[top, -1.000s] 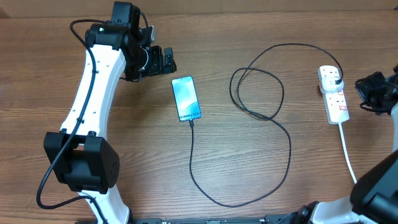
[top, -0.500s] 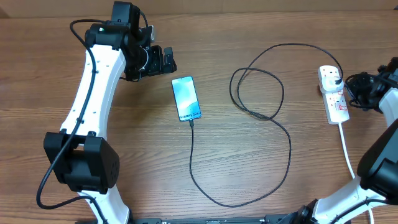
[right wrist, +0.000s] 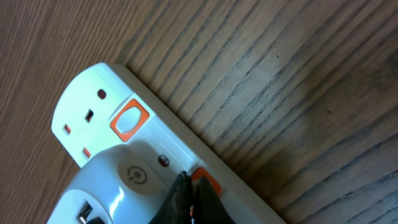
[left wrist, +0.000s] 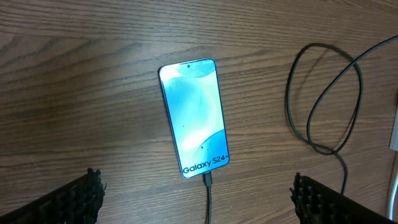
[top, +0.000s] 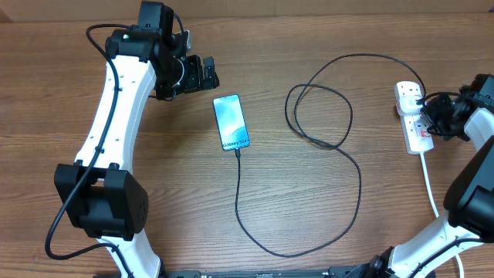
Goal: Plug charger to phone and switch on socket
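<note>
Since a second ago the right gripper (top: 427,116) has come in from the table edge onto the socket (top: 413,117), its closed fingertips (right wrist: 188,198) pressing at an orange switch (right wrist: 205,182). At the table's middle lies the phone (top: 231,122), screen lit, with the charger (top: 324,139) plugged into its lower end. Beside it the left gripper (top: 207,75) hovers with jaws spread wide, holding nothing.

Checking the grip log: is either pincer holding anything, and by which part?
Nothing is held. The left pincer is open above the phone; the right pincer, closed, only presses at a socket switch.
</note>
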Tool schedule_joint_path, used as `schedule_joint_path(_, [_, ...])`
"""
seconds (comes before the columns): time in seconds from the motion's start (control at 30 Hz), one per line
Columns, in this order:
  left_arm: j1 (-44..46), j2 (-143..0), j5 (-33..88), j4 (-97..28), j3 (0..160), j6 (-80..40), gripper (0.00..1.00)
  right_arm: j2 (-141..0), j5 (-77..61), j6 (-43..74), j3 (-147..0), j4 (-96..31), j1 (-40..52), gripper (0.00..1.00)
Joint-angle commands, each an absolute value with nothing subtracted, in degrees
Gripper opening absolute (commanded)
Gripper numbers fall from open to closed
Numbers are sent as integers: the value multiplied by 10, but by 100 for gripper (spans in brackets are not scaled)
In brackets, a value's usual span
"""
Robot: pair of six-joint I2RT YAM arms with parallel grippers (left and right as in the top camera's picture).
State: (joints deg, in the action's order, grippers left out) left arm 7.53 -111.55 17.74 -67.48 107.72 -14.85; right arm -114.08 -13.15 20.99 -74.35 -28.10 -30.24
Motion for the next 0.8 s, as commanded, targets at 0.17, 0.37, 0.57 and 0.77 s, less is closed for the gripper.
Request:
schedule_joint_path(0.17, [80,-1112,176,-670,1084,-155,100,-1150,-142,208,-746,-305,-280,4])
schedule_joint_path(0.37, [80,-1112,176,-670,1084,-155,100,-1150,-142,208,-746,-317,-262,4])
schedule_joint_path(0.57, [80,-1112,176,-670,1084,-154,100,-1150,-142,208,-746,-331,-259,4])
schedule_joint_path(0.77, [80,-1112,176,-675,1084,-148,100,-1114,-142,208,-754,-371,-268,4])
